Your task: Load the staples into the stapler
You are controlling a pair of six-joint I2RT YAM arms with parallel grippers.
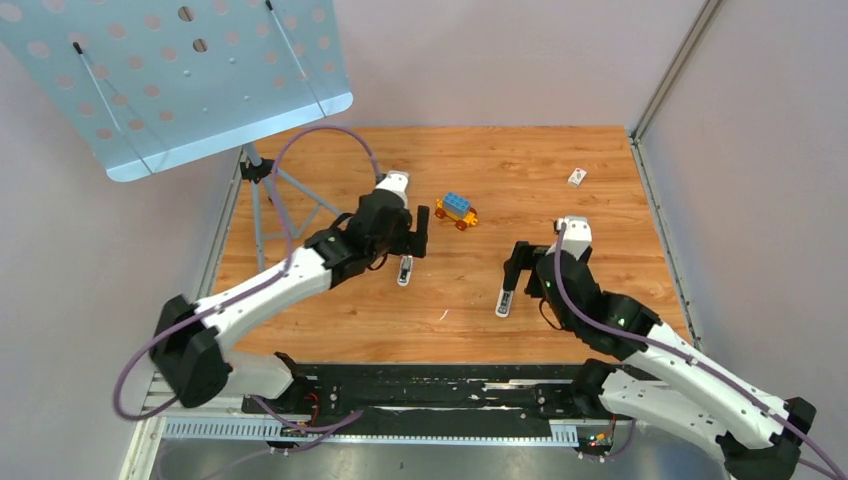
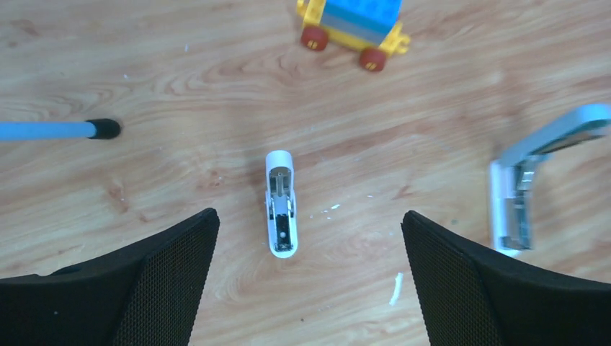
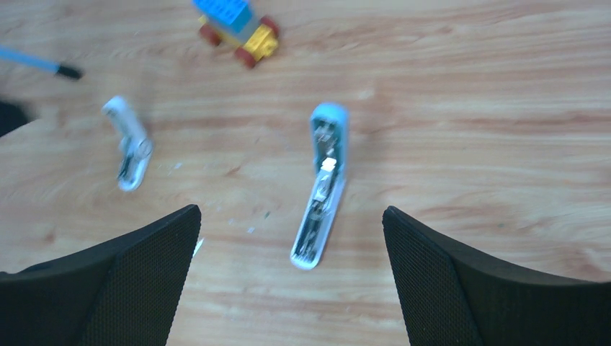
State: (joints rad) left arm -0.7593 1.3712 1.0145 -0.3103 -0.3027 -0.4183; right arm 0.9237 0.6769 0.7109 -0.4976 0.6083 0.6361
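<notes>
While both arms hover over the wooden table (image 1: pixel 600 230), the left gripper (image 2: pixel 308 216) stands wide open and empty above a small white stapler (image 2: pixel 280 204) standing hinged open. The right gripper (image 3: pixel 290 213), also spread wide and empty, hangs over a pale blue stapler (image 3: pixel 322 180) lying hinged open, channel upward. Whether staples sit inside cannot be told. A toy block car (image 1: pixel 456 210) rests nearby.

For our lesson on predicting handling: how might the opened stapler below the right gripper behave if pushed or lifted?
The opened stapler looks like hard plastic and metal, so probably stiff. Resting on its base on the wooden table, it would likely slide or pivot, not roll. Its hinged halves may swing if lifted by one end.
</notes>
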